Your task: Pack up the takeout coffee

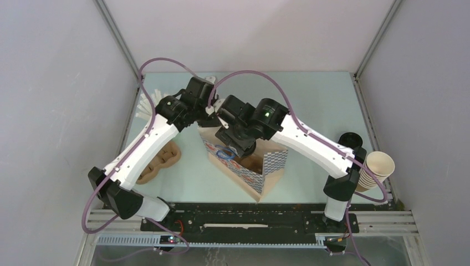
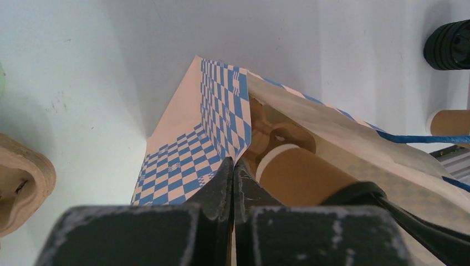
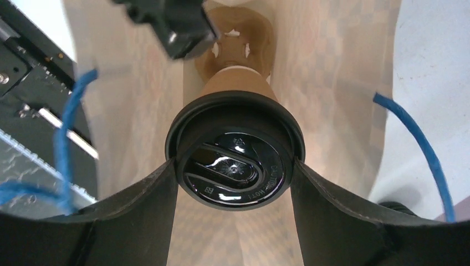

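Note:
The takeout coffee point(image 3: 235, 166), a tan cup with a black lid, hangs inside the mouth of the blue checkered paper bag point(image 1: 274, 166). My right gripper point(image 3: 234, 177) is shut on it, one finger on each side of the lid. In the left wrist view the cup's tan body point(image 2: 302, 180) shows inside the bag point(image 2: 188, 160). My left gripper point(image 2: 233, 166) is shut on the bag's rim at its far corner. From above, the right gripper point(image 1: 235, 147) covers the cup over the bag's opening. A brown cardboard insert point(image 3: 238, 33) lies at the bag's bottom.
A stack of lidless tan cups point(image 1: 377, 169) and a stack of black lids point(image 1: 350, 139) stand at the right edge. A brown pulp cup carrier point(image 1: 161, 160) lies left of the bag. White sticks point(image 1: 145, 105) stand at the back left. Blue bag handles point(image 3: 413, 144) hang beside the opening.

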Robot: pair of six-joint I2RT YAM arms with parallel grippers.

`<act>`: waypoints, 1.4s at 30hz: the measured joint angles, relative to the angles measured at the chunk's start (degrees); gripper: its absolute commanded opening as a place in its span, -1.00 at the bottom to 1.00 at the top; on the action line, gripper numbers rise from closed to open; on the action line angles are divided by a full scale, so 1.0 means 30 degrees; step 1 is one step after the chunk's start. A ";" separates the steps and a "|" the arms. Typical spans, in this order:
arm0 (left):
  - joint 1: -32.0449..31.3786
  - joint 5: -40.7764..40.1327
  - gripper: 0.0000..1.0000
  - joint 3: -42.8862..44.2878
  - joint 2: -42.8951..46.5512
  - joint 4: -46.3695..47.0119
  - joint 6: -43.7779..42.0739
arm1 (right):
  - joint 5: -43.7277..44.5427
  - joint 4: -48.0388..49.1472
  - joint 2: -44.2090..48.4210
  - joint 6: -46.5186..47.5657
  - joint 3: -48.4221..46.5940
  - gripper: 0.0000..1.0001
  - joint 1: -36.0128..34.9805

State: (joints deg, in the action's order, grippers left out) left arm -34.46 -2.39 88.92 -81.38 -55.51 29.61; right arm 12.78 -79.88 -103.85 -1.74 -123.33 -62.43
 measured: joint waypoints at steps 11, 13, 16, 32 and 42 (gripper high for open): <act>0.0780 0.0357 -1.00 -0.0648 0.0801 0.0219 -0.0554 | 0.0860 0.1741 0.1821 -0.0313 0.5472 -0.65 -0.0066; 0.0787 0.0401 -1.00 -0.0765 0.1122 0.0335 -0.0612 | 0.0860 0.1603 0.2317 -0.0510 0.5960 -0.65 -0.0073; 0.0809 0.0430 -1.00 -0.1078 0.1617 0.0444 -0.0874 | 0.0780 0.1654 0.3169 -0.0896 0.6732 -0.65 -0.0095; 0.0911 0.0401 -1.00 -0.2011 0.3687 0.1581 -0.1355 | 0.0685 0.2929 0.5049 -0.0656 0.9151 -0.66 -0.0182; 0.0925 0.1202 -1.00 -0.4546 0.6805 0.5202 -0.1508 | 0.2120 0.4743 0.3708 0.0000 0.7366 -0.67 -0.0452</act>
State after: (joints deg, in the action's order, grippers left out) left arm -31.68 1.21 75.29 -60.97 -39.90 25.08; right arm 19.14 -65.65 -92.73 -1.74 -101.23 -63.79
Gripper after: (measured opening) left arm 0.004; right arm 0.748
